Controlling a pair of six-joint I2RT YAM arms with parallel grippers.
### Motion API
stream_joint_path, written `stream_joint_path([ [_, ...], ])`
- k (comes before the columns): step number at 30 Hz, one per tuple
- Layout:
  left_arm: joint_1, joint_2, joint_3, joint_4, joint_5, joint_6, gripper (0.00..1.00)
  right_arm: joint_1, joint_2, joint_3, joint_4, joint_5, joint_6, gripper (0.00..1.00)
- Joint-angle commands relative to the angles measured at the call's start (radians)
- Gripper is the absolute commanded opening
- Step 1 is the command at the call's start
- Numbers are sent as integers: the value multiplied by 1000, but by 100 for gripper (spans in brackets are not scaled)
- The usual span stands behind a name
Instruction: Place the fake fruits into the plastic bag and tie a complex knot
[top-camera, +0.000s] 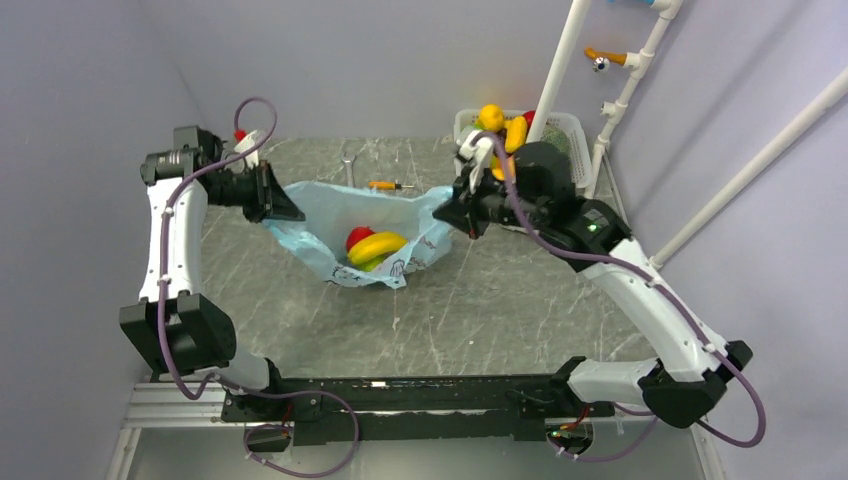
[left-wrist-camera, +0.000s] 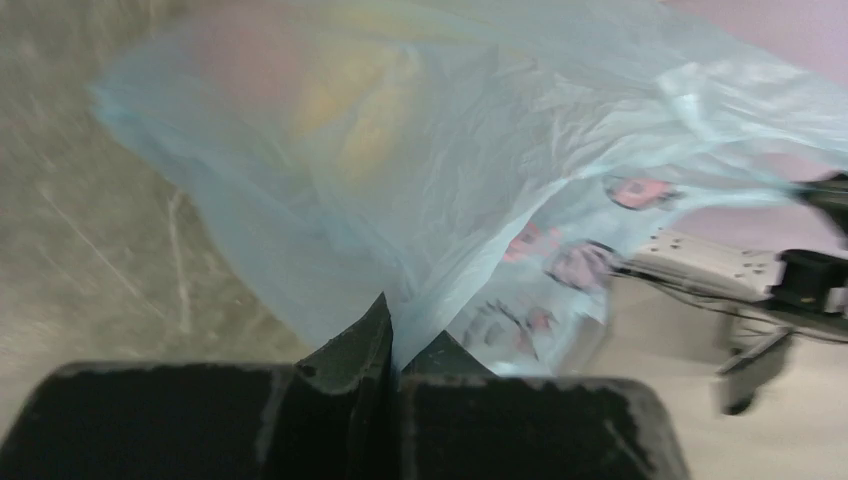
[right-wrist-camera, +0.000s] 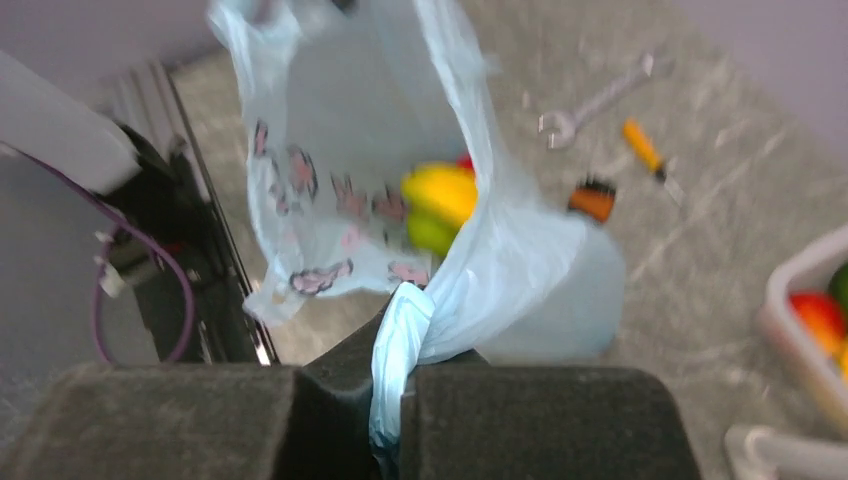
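Note:
The light-blue plastic bag (top-camera: 352, 232) hangs stretched between both grippers above the table. Inside it lie a yellow banana (top-camera: 376, 246), a red fruit (top-camera: 357, 237) and a green one (right-wrist-camera: 431, 232). My left gripper (top-camera: 287, 212) is shut on the bag's left edge, with the film pinched between its jaws (left-wrist-camera: 395, 335). My right gripper (top-camera: 449, 212) is shut on a bunched strip of the bag's right edge (right-wrist-camera: 398, 330). More fake fruits (top-camera: 503, 128) sit in the white basket. No knot shows.
The white mesh basket (top-camera: 572, 135) stands at the back right beside white pipes (top-camera: 618, 110). An orange-handled screwdriver (top-camera: 386, 185) and a wrench (top-camera: 348, 168) lie on the table behind the bag.

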Motion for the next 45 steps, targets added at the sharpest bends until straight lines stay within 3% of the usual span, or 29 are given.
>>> stream_joint_path([
  [1, -59, 26, 256, -146, -90, 223, 11, -10, -21, 204, 35, -94, 43, 0],
  [5, -53, 99, 393, -248, -125, 388, 33, -44, -17, 113, 122, -112, 114, 0],
  [7, -12, 115, 433, -281, -104, 446, 53, -92, -14, 64, 173, -137, 164, 0],
  [9, 42, 82, 413, -274, -59, 494, 83, -139, -3, 36, 190, -155, 199, 0],
  [11, 62, 47, 369, -282, -39, 499, 95, -175, -5, 5, 194, -167, 223, 0],
  [13, 76, -21, 267, -273, 16, 464, 98, -187, -23, -29, 198, -171, 226, 0],
  [15, 92, -138, 40, -160, 105, 337, 99, -188, -48, -56, 199, -165, 230, 0],
  [17, 94, -277, -174, 40, 163, 164, 100, -190, -61, -64, 189, -162, 222, 0],
  [19, 92, -392, -356, 313, 222, -101, 99, -192, -69, -67, 181, -160, 207, 0],
  [22, 33, -489, -487, 622, 299, -350, 99, -194, -71, -57, 164, -161, 192, 0],
  [25, -67, -555, -546, 824, 294, -468, 99, -195, -74, -52, 159, -169, 186, 0],
  [31, -224, -563, -645, 878, 158, -572, 99, -194, -92, -60, 149, -168, 175, 0],
  [34, -227, -507, -607, 778, 103, -529, 99, -195, -106, -67, 144, -170, 171, 0],
  [36, -227, -498, -624, 840, 113, -574, 99, -195, -115, -73, 146, -177, 163, 0],
  [37, -248, -501, -640, 884, 119, -621, 97, -194, -120, -78, 152, -171, 159, 0],
  [38, -260, -507, -649, 950, 132, -662, 86, -195, -123, -82, 156, -160, 158, 0],
  [39, -267, -511, -644, 1026, 151, -696, 64, -195, -127, -81, 154, -156, 153, 0],
  [41, -264, -523, -592, 1035, 202, -693, 28, -196, -132, -74, 148, -149, 138, 0],
  [42, -258, -527, -538, 996, 221, -662, 15, -196, -133, -62, 146, -148, 129, 0],
  [44, -243, -523, -401, 899, 259, -595, 0, -196, -125, -13, 138, -146, 92, 0],
  [45, -238, -509, -316, 811, 269, -539, 0, -196, -117, 24, 130, -140, 74, 0],
])
